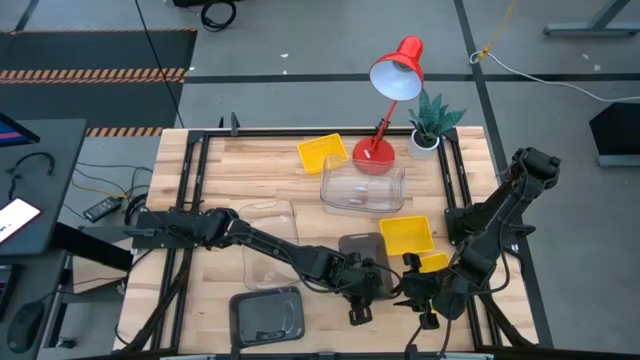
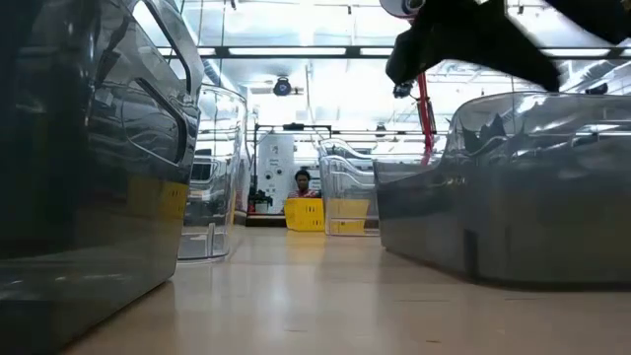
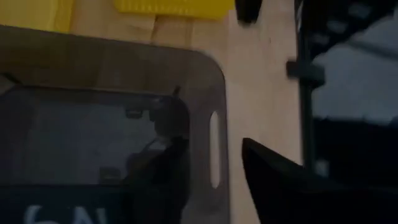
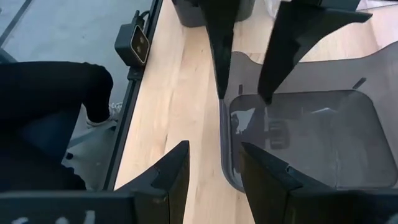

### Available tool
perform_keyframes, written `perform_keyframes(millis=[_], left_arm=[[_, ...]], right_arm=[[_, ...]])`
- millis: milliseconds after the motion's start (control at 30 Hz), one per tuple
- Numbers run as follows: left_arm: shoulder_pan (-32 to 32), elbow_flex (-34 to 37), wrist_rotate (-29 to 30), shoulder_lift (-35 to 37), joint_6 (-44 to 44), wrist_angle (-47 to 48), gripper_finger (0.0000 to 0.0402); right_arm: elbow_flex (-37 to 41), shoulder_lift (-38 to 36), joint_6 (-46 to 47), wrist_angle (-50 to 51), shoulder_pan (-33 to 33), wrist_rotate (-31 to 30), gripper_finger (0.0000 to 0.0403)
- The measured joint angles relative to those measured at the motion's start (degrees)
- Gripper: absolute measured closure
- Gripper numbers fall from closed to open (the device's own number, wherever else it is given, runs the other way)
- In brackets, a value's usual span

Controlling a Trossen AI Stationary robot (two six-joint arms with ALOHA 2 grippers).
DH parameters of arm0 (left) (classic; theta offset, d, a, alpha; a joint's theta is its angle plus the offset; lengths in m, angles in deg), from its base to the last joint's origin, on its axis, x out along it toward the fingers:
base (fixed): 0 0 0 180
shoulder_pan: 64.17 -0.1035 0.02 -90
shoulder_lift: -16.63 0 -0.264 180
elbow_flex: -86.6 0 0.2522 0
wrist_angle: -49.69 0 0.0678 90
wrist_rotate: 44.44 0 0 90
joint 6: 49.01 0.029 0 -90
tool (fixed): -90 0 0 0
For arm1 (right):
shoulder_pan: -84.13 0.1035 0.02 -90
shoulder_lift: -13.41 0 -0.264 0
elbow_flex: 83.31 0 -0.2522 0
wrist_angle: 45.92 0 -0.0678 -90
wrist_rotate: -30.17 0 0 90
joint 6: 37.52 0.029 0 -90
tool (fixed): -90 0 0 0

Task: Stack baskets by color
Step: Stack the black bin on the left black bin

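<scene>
A smoky grey basket (image 1: 360, 252) sits flat on the table near its middle, toward the near edge. My left gripper (image 4: 244, 96) hangs open over the basket's near end, one finger outside the rim (image 4: 225, 134) and one over the inside, pointing down at a slant. My right gripper (image 4: 214, 174) is open and empty just to the right, above bare wood (image 4: 186, 106). A second grey basket (image 1: 268, 315) lies at the near edge. Two yellow baskets (image 1: 407, 235) (image 1: 432, 262) sit right of the middle and a third (image 1: 322, 150) at the far side. Clear baskets (image 1: 270, 240) (image 1: 362, 185) stand left and far.
A red desk lamp (image 1: 395, 75) and a small potted plant (image 1: 430, 125) stand at the far right corner. A dark frame rail (image 4: 134, 74) runs along the table's near edge. Beyond it a person's dark trouser leg (image 4: 56, 87) shows.
</scene>
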Motion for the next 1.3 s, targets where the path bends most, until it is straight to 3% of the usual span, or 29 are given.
perform_keyframes(millis=[133, 267, 467, 867, 933, 1133, 1300], left_arm=[[-2.4, 0.0, 0.5, 0.9, 2.5, 6.5, 0.0211], [-6.2, 0.0, 2.8, 0.9, 5.0, 10.9, 0.0206], [-9.3, 0.0, 11.0, 0.9, 11.3, 11.3, 0.0205], [-11.5, 0.0, 15.8, 0.1, 16.1, 12.4, 0.019], [-11.7, 0.0, 15.4, 0.1, 16.1, 13.0, 0.0181], [-13.8, 0.1, 6.9, -2.1, 14.0, 13.3, 0.0178], [-14.4, 0.1, 6.6, -2.2, 14.1, 14.8, 0.0236]], right_arm=[[0.0, 0.3, 0.4, -0.5, 0.3, -1.4, 0.026], [0.0, 0.4, 0.4, -1.4, 0.3, -2.6, 0.026], [0.0, 0.5, 0.5, -0.5, 0.9, -3.0, 0.026], [0.0, -0.8, 0.4, 3.7, 2.3, -5.1, 0.026], [0.0, -0.8, 0.2, 3.7, 2.3, -5.4, 0.026], [0.0, -0.8, 0.3, 3.8, 2.3, -5.6, 0.026], [0.0, -0.8, 0.4, 3.2, 2.9, -6.0, 0.026]])
